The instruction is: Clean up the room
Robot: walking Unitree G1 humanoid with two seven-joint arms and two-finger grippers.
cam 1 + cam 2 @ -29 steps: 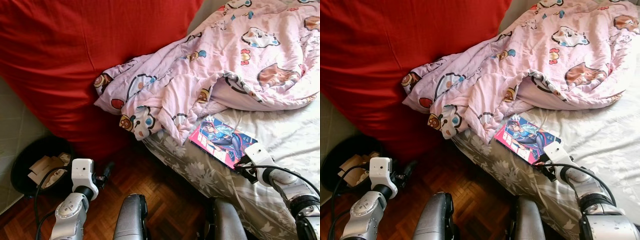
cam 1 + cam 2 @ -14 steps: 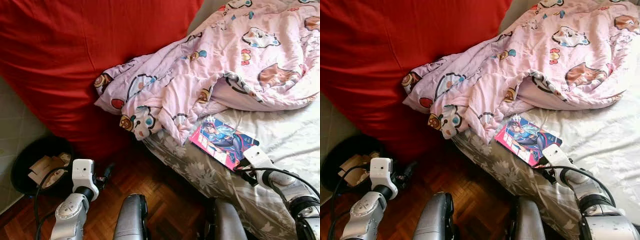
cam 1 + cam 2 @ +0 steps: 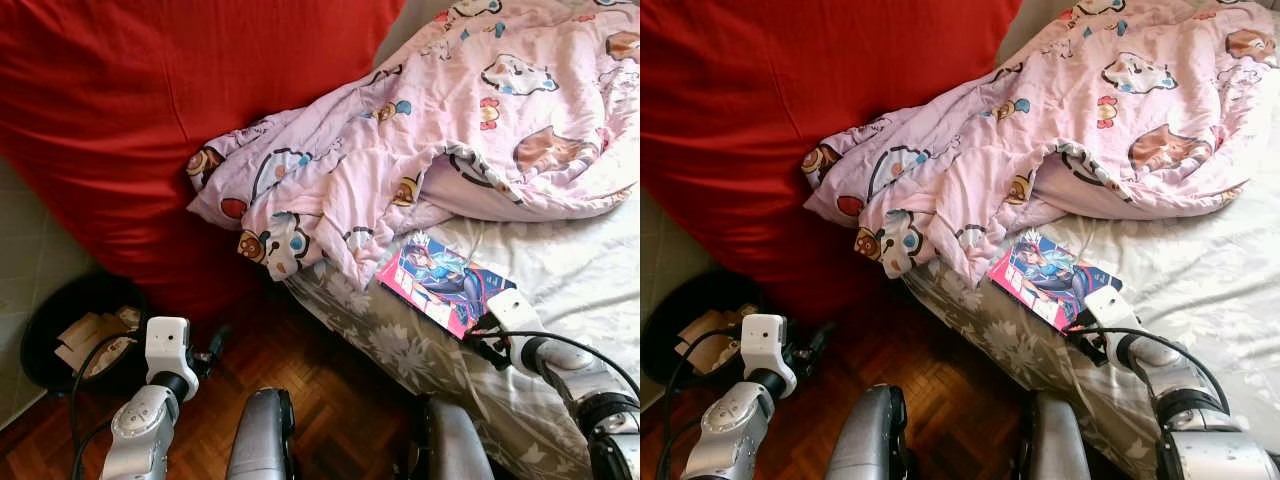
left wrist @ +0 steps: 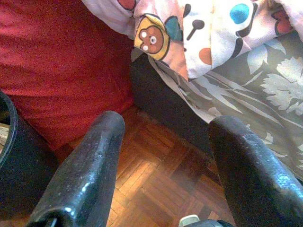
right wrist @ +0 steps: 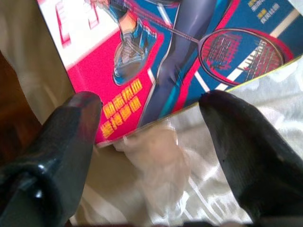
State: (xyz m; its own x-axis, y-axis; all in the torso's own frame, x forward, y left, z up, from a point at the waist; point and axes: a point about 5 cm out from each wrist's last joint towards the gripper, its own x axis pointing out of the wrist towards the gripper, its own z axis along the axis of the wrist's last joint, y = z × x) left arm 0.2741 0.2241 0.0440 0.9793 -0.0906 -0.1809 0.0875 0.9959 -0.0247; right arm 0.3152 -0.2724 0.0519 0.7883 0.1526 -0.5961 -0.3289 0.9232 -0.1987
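Pink-covered comic book [image 3: 443,282] lay at the bed's [image 3: 590,270] near edge; the right gripper [image 5: 156,142] stood spread just before it, the left gripper [image 4: 165,165] spread above parquet.

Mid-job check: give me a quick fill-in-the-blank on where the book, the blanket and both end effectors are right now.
1. The right end effector is open at the edge of the ____.
2. The book lies on the bed beside the pink ____.
3. The left end effector hangs open above the wooden ____.
4. The black bin stands on the robot's ____ side.

Missing words: book; blanket; floor; left
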